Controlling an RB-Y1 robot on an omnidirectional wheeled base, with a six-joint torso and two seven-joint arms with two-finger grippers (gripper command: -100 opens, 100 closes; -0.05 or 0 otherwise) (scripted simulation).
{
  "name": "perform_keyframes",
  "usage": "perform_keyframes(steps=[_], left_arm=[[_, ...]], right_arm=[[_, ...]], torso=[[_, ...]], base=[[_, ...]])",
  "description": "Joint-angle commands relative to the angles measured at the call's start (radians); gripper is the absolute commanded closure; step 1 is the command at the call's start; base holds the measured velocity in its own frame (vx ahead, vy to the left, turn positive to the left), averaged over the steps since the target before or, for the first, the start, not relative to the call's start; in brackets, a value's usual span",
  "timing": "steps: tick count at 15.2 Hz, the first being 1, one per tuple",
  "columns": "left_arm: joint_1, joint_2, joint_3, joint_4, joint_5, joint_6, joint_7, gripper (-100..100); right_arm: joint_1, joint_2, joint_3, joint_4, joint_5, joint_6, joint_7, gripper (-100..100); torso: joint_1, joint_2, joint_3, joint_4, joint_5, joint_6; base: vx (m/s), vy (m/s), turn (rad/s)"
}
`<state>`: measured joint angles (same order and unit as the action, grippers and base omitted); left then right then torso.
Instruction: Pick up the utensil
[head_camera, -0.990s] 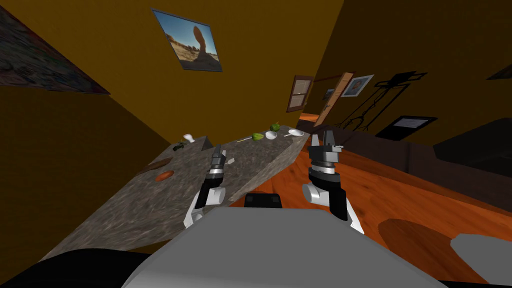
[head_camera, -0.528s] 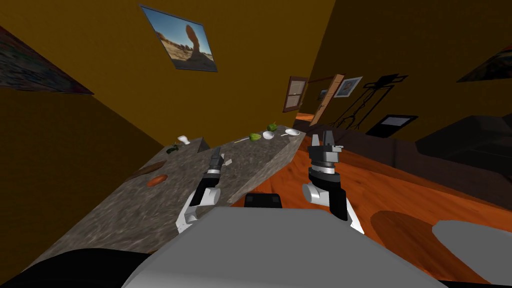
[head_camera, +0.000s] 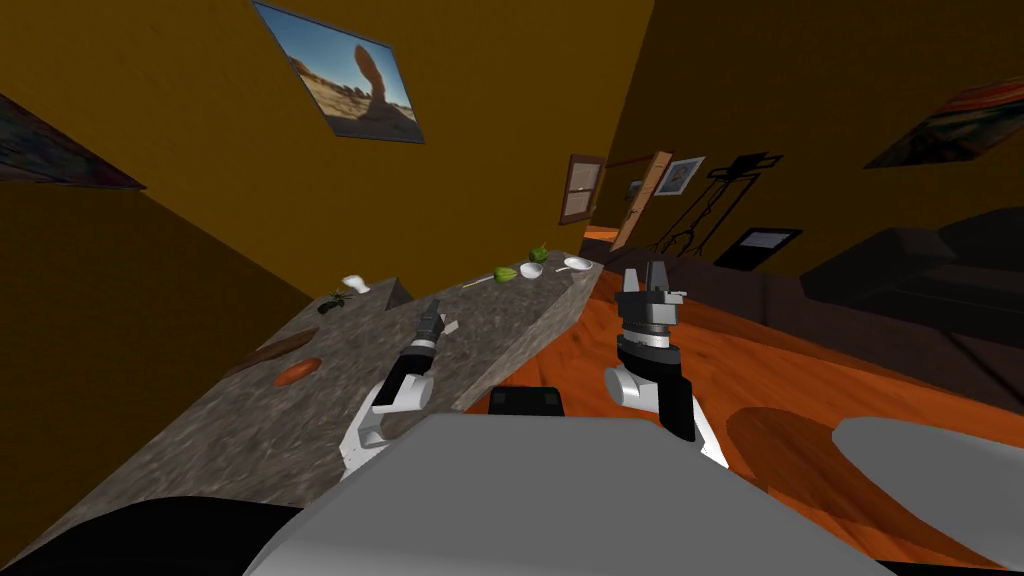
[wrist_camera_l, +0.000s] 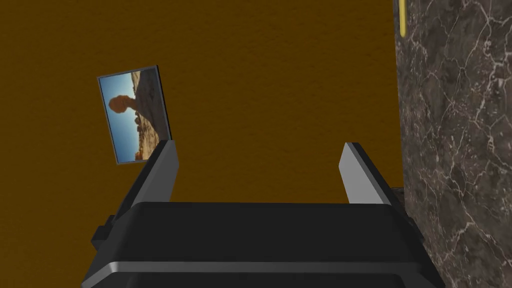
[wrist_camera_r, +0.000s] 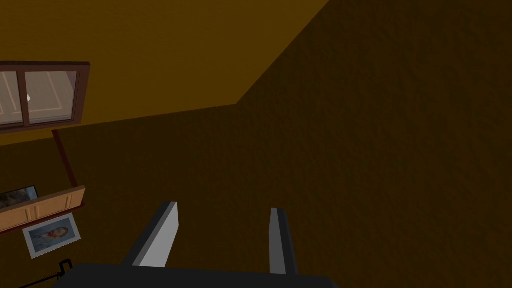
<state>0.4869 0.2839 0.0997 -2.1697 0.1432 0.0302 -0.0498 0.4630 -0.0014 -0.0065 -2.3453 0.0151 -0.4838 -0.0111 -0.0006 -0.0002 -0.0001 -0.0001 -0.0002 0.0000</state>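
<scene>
A thin pale utensil (head_camera: 478, 282) lies on the grey stone counter (head_camera: 290, 425), toward its far end, next to a green vegetable (head_camera: 507, 273). A second thin pale piece (head_camera: 563, 270) lies by a white dish (head_camera: 578, 264). My left gripper (head_camera: 431, 314) hovers over the middle of the counter, well short of both, and is open and empty. In the left wrist view that gripper (wrist_camera_l: 259, 147) faces a wall, with the stone surface (wrist_camera_l: 450, 125) beside one finger. My right gripper (head_camera: 647, 268) is raised beyond the counter's edge over the floor, open (wrist_camera_r: 225, 207) and empty.
On the counter there are also a white bowl (head_camera: 531, 270), another green vegetable (head_camera: 537, 255), a white cup (head_camera: 355, 283), a dark green item (head_camera: 330, 300) and two brown pieces (head_camera: 297, 372). A dark sofa (head_camera: 900, 300) runs along the right of the orange wood floor (head_camera: 800, 400).
The whole head picture has slid left, so I have turned right. My left arm has leaned a little left and lower over the counter. The right arm keeps its pose.
</scene>
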Motion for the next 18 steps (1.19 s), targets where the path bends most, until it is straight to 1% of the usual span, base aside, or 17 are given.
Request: perform_keyframes(steps=[1,3,4,6,7,9,10,12,13,14,16,17,18], left_arm=[[-0.001,0.035,0.031,0.018,0.02,0.05,0.024,-100],[-0.001,0.035,0.031,0.018,0.02,0.074,0.024,-100],[0.001,0.06,0.056,0.03,0.035,0.102,0.043,-100],[0.001,0.06,0.056,0.03,0.035,0.136,0.043,-100],[0.002,0.086,0.082,0.044,0.051,0.159,0.063,-100],[0.002,0.086,0.082,0.044,0.051,0.2,0.063,-100],[0.003,0.111,0.108,0.058,0.067,0.23,0.083,-100],[0.003,0.111,0.108,0.058,0.067,0.264,0.083,-100],[0.003,0.111,0.108,0.058,0.067,0.266,0.083,-100],[0.004,0.136,0.135,0.073,0.084,0.301,0.103,-100],[0.004,0.136,0.135,0.073,0.084,0.334,0.103,-100],[0.006,0.16,0.162,0.088,0.102,0.363,0.125,-100],[0.006,0.16,0.162,0.088,0.102,0.382,0.125,-100]], right_arm=[[0.0,0.0,0.0,0.0,0.0,0.0,0.0,0],[0.0,0.0,0.0,0.0,0.0,0.0,0.0,0],[0.0,0.0,0.0,0.0,0.0,0.0,0.0,0],[0.0,0.0,0.0,0.0,0.0,0.0,0.0,0],[0.0,0.0,0.0,0.0,0.0,0.0,0.0,0],[0.0,0.0,0.0,0.0,0.0,0.0,0.0,0],[0.0,0.0,0.0,0.0,0.0,0.0,0.0,0],[0.0,0.0,0.0,0.0,0.0,0.0,0.0,0],[0.0,0.0,0.0,0.0,0.0,0.0,0.0,0],[0.0,0.0,0.0,0.0,0.0,0.0,0.0,0],[0.0,0.0,0.0,0.0,0.0,0.0,0.0,0],[0.0,0.0,0.0,0.0,0.0,0.0,0.0,0],[0.0,0.0,0.0,0.0,0.0,0.0,0.0,0]], torso=[[0.0,0.0,0.0,0.0,0.0,0.0],[0.0,0.0,0.0,0.0,0.0,0.0],[0.0,0.0,0.0,0.0,0.0,0.0],[0.0,0.0,0.0,0.0,0.0,0.0],[0.0,0.0,0.0,0.0,0.0,0.0],[0.0,0.0,0.0,0.0,0.0,0.0],[0.0,0.0,0.0,0.0,0.0,0.0],[0.0,0.0,0.0,0.0,0.0,0.0],[0.0,0.0,0.0,0.0,0.0,0.0],[0.0,0.0,0.0,0.0,0.0,0.0],[0.0,0.0,0.0,0.0,0.0,0.0],[0.0,0.0,0.0,0.0,0.0,0.0],[0.0,0.0,0.0,0.0,0.0,0.0]], base=[[0.006,-0.017,-0.103],[0.004,-0.014,-0.084],[0.005,-0.015,-0.115],[0.006,-0.011,-0.087],[0.008,-0.018,-0.112],[0.007,-0.015,-0.087],[0.008,-0.016,-0.121],[0.008,-0.014,-0.091],[0.006,-0.005,0.003],[0.01,-0.014,-0.141],[0.01,-0.011,-0.096],[0.01,-0.014,-0.107],[0.013,-0.014,-0.135]])
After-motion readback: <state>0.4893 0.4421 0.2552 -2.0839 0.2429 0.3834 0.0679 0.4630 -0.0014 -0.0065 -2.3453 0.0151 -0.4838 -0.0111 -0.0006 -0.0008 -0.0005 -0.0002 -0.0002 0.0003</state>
